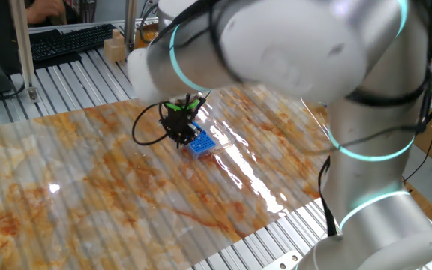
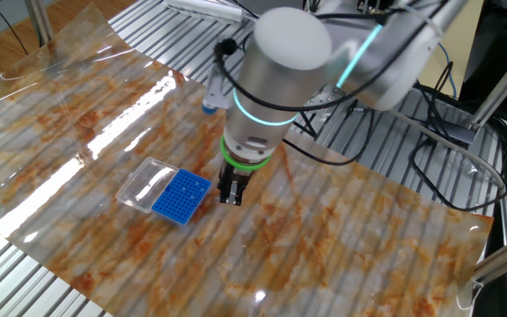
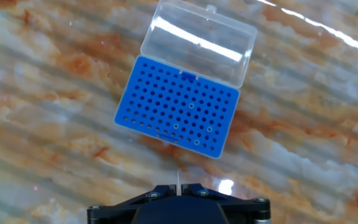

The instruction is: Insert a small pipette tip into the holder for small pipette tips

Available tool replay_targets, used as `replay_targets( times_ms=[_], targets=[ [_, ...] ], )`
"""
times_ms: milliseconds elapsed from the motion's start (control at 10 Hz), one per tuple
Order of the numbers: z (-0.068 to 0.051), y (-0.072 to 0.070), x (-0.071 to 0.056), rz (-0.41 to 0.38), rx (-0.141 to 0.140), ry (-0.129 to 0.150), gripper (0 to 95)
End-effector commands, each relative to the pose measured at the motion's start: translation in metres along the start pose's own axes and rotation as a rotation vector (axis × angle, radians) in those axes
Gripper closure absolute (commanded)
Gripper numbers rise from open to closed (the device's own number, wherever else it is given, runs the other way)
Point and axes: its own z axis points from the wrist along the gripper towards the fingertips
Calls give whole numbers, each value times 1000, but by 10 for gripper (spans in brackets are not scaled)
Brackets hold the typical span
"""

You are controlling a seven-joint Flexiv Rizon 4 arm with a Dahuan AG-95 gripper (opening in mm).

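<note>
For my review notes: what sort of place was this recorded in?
Most likely a robotics lab bench: a slatted metal table under a marble-patterned sheet, loose cables, a keyboard behind, and a blue pipette-tip holder.

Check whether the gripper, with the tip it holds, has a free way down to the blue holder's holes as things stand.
Probably yes. The clear lid is swung open off the holder, most holes look empty, and nothing lies between it and the gripper, shut on a thin pipette tip beside the rack.
</note>
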Motion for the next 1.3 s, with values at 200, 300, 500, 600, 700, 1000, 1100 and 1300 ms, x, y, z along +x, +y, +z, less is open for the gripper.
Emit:
replay_targets(
  times_ms=[200, 300, 500, 600, 700, 1000, 1100, 1300],
  targets=[
    [-3, -5, -1, -37, 0, 26, 950],
    [-4, -6, -2, -43, 0, 33, 950],
    [-6, -7, 0, -51, -8, 57, 950],
    [-6, -7, 0, -55, -11, 73, 950],
    [-6, -7, 0, -56, -14, 83, 950],
    [-7, -8, 0, -66, -5, 98, 950],
    [-8, -10, -1, -69, -8, 113, 950],
    [-10, -13, -2, -87, -5, 123, 950]
  ],
)
